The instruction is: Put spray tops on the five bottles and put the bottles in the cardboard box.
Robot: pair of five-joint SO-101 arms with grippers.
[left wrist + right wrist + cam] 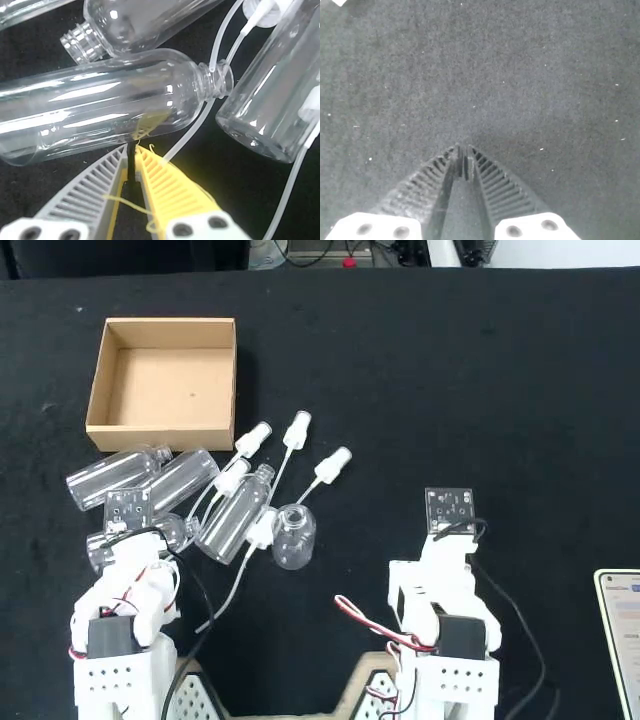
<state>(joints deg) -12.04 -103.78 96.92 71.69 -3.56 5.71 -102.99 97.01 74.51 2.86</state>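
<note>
Several clear capless bottles lie on the black cloth below the open cardboard box [165, 380]; one more, a short bottle [293, 535], stands upright to their right. Several white spray tops with long dip tubes, such as the spray top [297, 430], lie loose among them. My left gripper [134, 150] is shut with nothing in it, its tips just short of the side of a lying bottle [100, 105]. A dip tube [190, 135] runs past that bottle's neck. In the high view the left gripper [130, 533] sits at the lower left of the bottle cluster. My right gripper [464, 152] is shut over bare cloth, in the high view [450, 528] well right of the bottles.
A light flat device [620, 630] lies at the table's right edge. Cables run from both grippers down beside the arms to the front edge. Open black cloth stretches across the right and far side of the table.
</note>
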